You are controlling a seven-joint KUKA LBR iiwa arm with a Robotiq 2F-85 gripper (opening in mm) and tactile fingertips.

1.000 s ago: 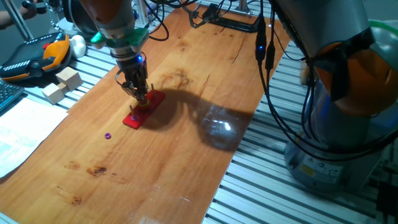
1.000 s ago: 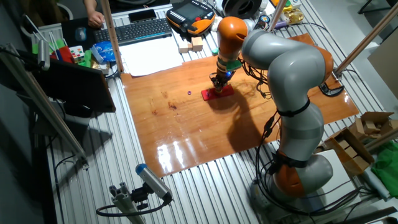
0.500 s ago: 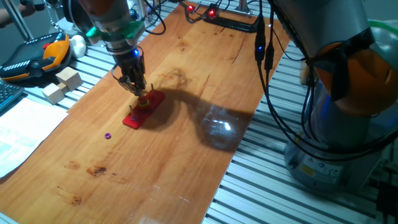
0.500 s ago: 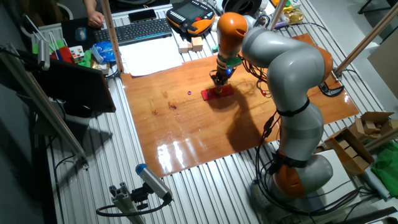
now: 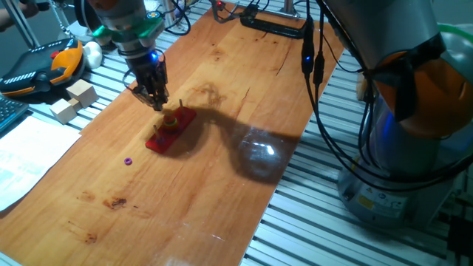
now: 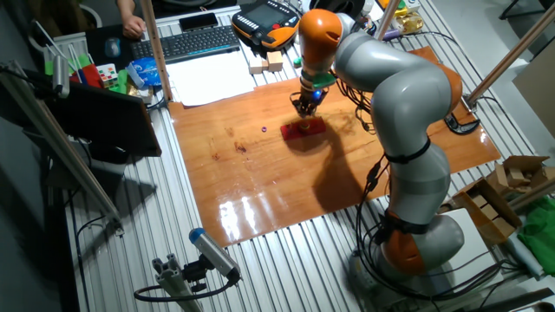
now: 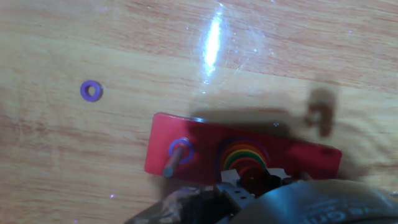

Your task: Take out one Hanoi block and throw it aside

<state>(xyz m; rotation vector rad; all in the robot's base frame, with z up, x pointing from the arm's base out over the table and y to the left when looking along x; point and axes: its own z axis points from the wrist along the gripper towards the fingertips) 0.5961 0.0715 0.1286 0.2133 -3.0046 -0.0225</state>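
Note:
The red Hanoi base (image 5: 171, 130) lies on the wooden table, also in the other fixed view (image 6: 303, 129) and the hand view (image 7: 186, 134). One peg carries a stack of coloured rings (image 7: 242, 155); another carries a small purple ring (image 7: 181, 149). A loose purple ring (image 7: 92, 91) lies on the table left of the base (image 5: 128, 160). My gripper (image 5: 157, 101) hangs just above the stack, up and left of it. In the hand view my gripper (image 7: 252, 185) is shut on a small red block (image 7: 252, 179).
Wooden cubes (image 5: 74, 101) and an orange-black pendant (image 5: 44, 66) sit on the slatted bench left of the table. Black cables (image 5: 318, 89) hang at the right near the arm's base. A keyboard (image 6: 186, 42) and paper lie behind the table.
My gripper has risen off the ring stack and moved up and left, away from the red base, with the small red block between its fingers. The base has stayed in place.

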